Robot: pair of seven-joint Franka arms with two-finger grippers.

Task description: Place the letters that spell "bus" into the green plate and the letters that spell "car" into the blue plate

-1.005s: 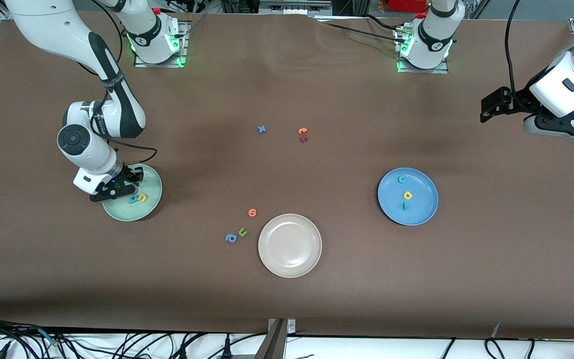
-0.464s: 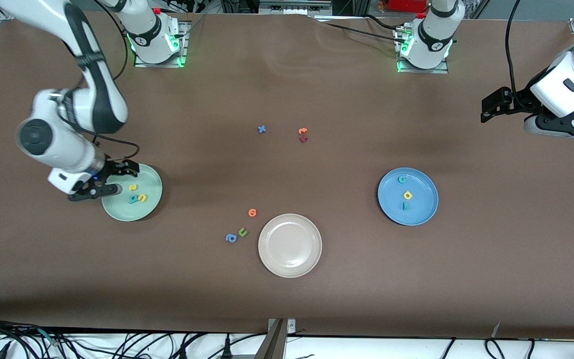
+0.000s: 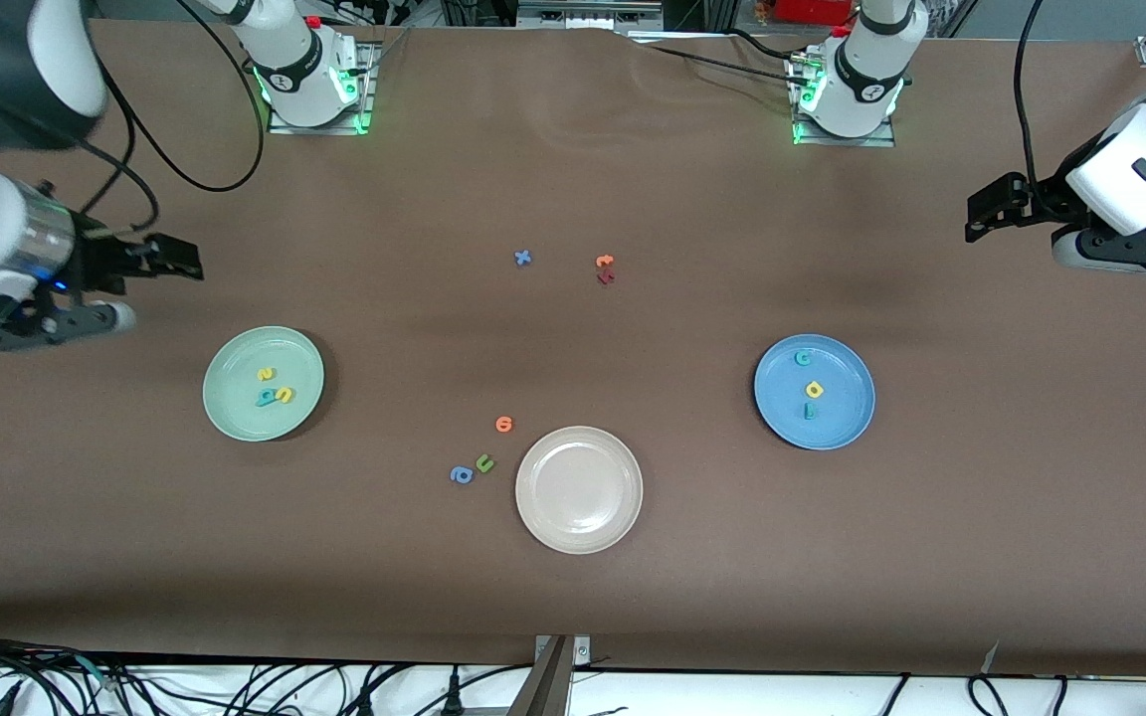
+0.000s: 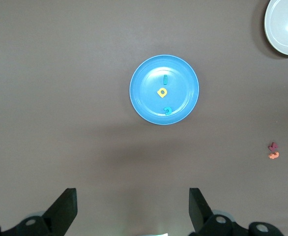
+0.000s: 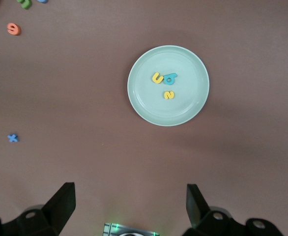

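Observation:
The green plate (image 3: 235,418) (image 5: 188,105) holds a yellow "s" (image 3: 266,374) (image 5: 169,94), a teal "b" (image 3: 264,399) (image 5: 170,78) and a yellow "u" (image 3: 284,395) (image 5: 157,77). In the blue plate (image 3: 847,418) (image 4: 141,98) lie a teal "c" (image 3: 803,358) (image 4: 167,111), a yellow "a" (image 3: 813,389) (image 4: 162,92) and a teal "r" (image 3: 809,410) (image 4: 165,79). My right gripper (image 3: 150,290) (image 5: 129,189) hangs open and empty over bare table at the right arm's end. My left gripper (image 3: 1016,239) (image 4: 131,196) waits open and empty at the left arm's end.
A cream plate (image 3: 543,517) (image 4: 281,29) lies nearest the front camera. Beside it are an orange letter (image 3: 503,424), a green "u" (image 3: 484,462) and a blue "a" (image 3: 461,475). Farther back lie a blue "x" (image 3: 523,258), an orange letter (image 3: 604,261) and a dark red one (image 3: 606,277).
My right gripper opened over the green plate, left the yellow "s" there, then rose and swung away toward the right arm's end. The left arm barely moved.

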